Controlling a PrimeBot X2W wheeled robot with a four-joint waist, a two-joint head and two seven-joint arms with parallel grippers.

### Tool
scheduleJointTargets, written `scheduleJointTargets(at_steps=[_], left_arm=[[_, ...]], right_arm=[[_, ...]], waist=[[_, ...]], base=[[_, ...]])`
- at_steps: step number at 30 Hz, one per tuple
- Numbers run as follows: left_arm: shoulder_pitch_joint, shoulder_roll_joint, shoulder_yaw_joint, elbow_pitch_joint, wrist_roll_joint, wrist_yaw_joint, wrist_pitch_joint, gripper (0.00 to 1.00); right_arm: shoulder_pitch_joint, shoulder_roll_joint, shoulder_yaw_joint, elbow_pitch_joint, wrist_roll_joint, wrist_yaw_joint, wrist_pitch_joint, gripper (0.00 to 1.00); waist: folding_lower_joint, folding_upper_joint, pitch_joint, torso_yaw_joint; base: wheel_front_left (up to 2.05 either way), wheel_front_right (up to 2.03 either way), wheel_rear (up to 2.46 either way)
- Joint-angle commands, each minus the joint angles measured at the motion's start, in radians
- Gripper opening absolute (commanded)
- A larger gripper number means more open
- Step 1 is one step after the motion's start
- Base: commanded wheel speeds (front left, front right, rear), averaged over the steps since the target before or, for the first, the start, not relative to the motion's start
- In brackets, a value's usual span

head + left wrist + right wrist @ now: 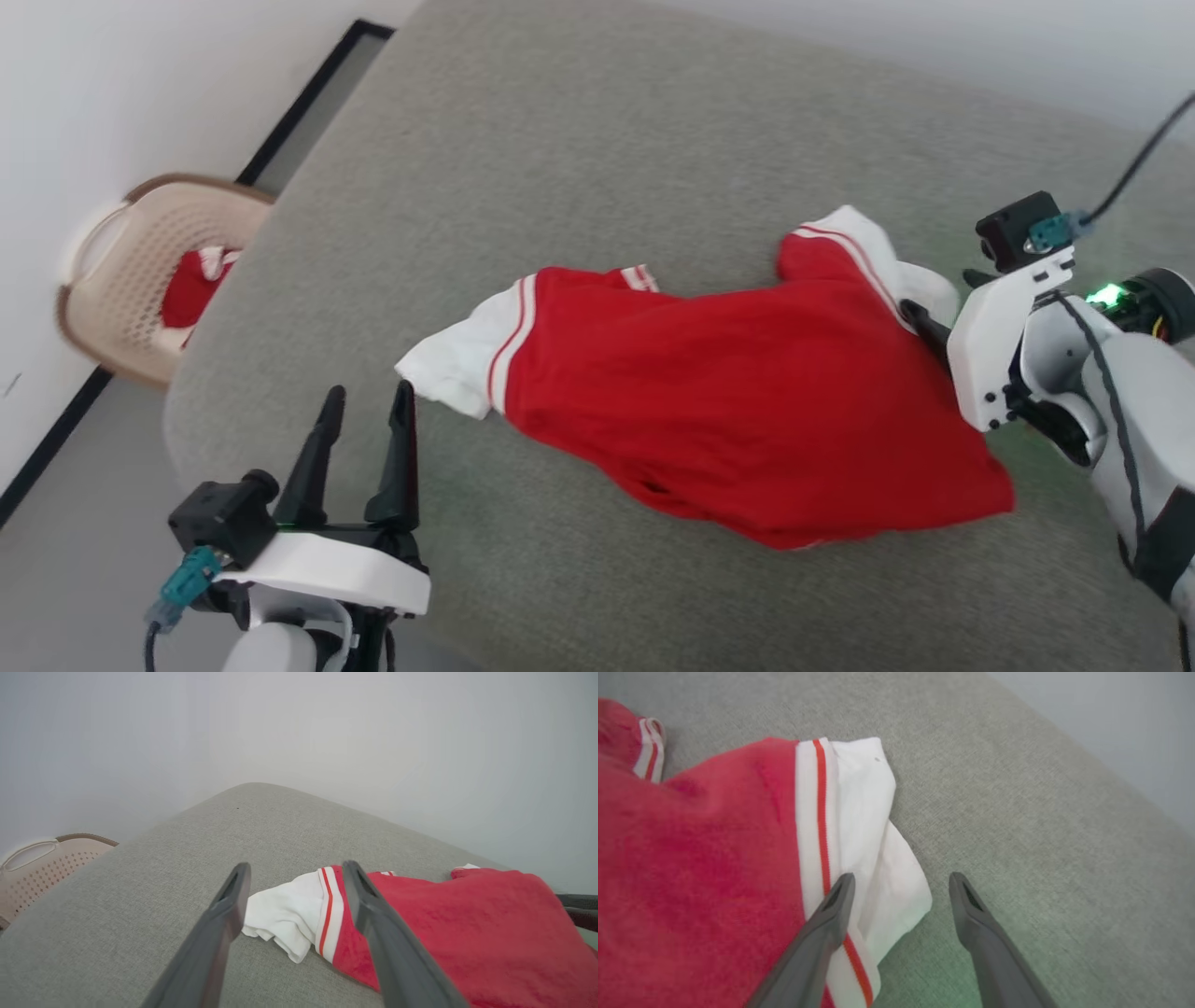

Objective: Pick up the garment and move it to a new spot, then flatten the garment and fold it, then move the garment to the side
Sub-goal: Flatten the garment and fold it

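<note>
Right now my left fingers [316,453] stand spread and empty, just short of one white sleeve end of the red jersey [747,401]. My right fingers [831,914], also spread, straddle the edge of its other white sleeve. The jersey lies crumpled across the grey cloth-covered desk [560,140]. A beige laundry basket [131,243] sits off its left corner.
</note>
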Motion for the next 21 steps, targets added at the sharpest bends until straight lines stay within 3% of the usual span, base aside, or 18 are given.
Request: scheduleJointTargets(at_steps=[1, 9, 11, 12, 21], left_arm=[[0.002, -0.001, 0.005, 0.001, 0.012, -0.004, -0.005, 1.0], [-0.013, -0.05, 0.023, 0.016, 0.034, -0.037, -0.005, 1.0], [-0.015, -0.053, 0.03, 0.02, 0.037, -0.043, -0.005, 1.0], [-0.016, -0.054, 0.035, 0.021, 0.038, -0.043, -0.005, 1.0], [0.021, -0.041, 0.092, 0.02, 0.069, -0.05, -0.005, 1.0]], right_arm=[[-0.011, 0.003, 0.005, 0.009, 0.011, 0.0, 0.011, 1.0], [-0.059, 0.01, 0.11, 0.155, 0.134, 0.0, 0.278, 1.0], [-0.068, 0.006, 0.138, 0.176, 0.147, 0.0, 0.321, 0.04], [-0.077, 0.004, 0.142, 0.178, 0.16, 0.0, 0.33, 0.0], [-0.107, -0.068, 0.131, 0.132, 0.22, -0.002, 0.293, 0.0]], waist=[[0.0, 0.0, 0.013, 0.02], [0.0, 0.0, 0.034, 0.064], [0.0, 0.0, 0.034, 0.067], [0.0, 0.0, 0.034, 0.067], [0.0, 0.0, -0.013, -0.005]], base=[[0.0, 0.0, 0.0], [0.0, 0.0, 0.0], [0.0, 0.0, 0.0], [0.0, 0.0, 0.0], [0.0, 0.0, 0.0]])
